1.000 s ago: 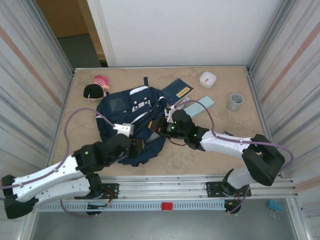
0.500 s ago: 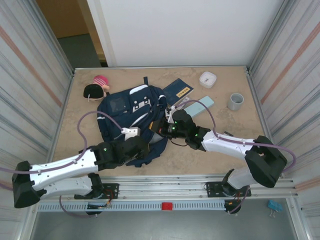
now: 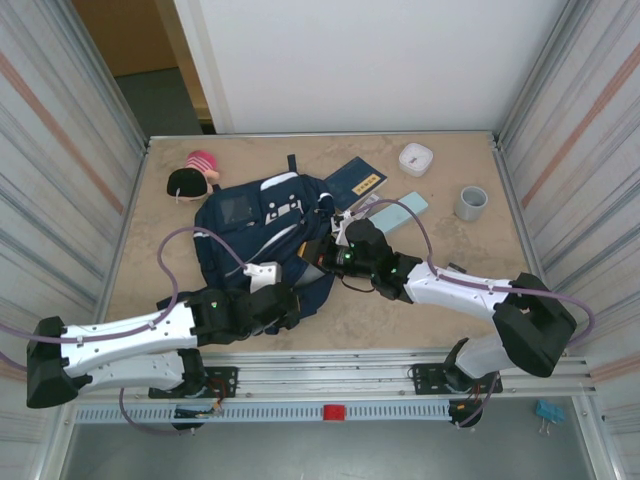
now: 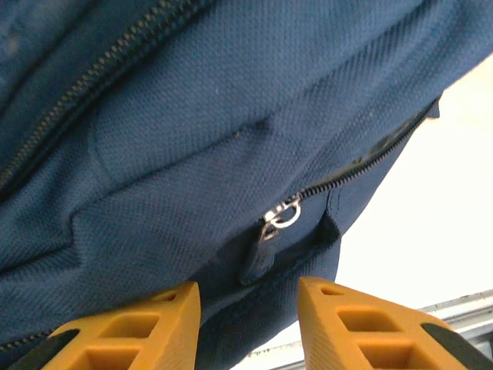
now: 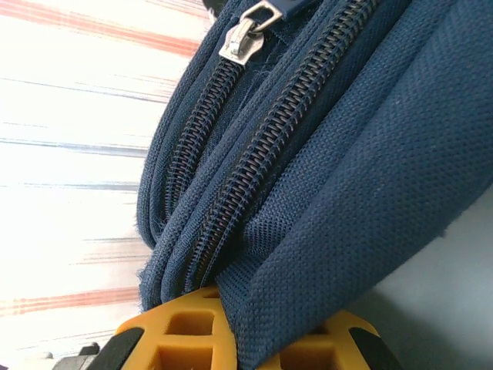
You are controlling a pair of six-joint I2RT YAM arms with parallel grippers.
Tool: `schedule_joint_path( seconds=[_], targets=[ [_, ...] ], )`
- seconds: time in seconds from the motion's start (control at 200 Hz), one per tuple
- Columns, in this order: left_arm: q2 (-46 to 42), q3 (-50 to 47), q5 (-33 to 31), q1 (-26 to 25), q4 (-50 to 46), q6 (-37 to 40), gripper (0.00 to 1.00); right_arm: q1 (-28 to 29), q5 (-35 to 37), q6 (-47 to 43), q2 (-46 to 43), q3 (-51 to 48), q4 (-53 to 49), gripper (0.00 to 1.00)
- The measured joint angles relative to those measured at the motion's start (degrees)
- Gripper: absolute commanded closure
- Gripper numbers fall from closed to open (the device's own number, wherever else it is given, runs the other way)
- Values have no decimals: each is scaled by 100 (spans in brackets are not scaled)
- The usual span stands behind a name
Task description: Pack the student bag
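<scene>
**Your workspace: a sandy table boxed in by metal**

You are working over a sandy, mottled table (image 3: pixel 470 270). It is shut in by a corrugated metal left wall (image 3: pixel 60 150) and a matching right wall (image 3: pixel 585 120), each crossed by a faint reddish stripe. A plain white panel (image 3: pixel 370 60) closes the back. At the far left, beside that panel, a gap shows you a brown wall (image 3: pixel 125 35) and a grey floor (image 3: pixel 165 100). Aluminium rails (image 3: pixel 380 385) run along your near edge, carrying a red tab (image 3: pixel 334 412), with a blue clip (image 3: pixel 547 411) off to the right. The light is soft and even, and shadows are faint.
</scene>
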Motion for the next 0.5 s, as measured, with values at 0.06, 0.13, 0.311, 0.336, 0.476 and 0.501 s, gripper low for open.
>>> schedule_joint_path(
  seconds=[0.06,0.13,0.311,0.336,0.476,0.501],
  targets=[
    [48,0,-87,0,48,-9,65,35,20,0,0,37,2,97],
    [146,0,-157,-2,131,-44,67,70,33,0,0,61,7,98],
    [332,0,-284,-7,339,-155,74,155,79,-2,0,107,2,98],
    [345,0,-315,-7,339,-197,77,164,76,-2,0,118,2,98],
    [376,0,-485,-7,284,-380,89,195,103,-2,0,133,0,98],
    [376,0,-522,-7,262,-409,91,195,111,-2,0,133,0,98]
  ],
)
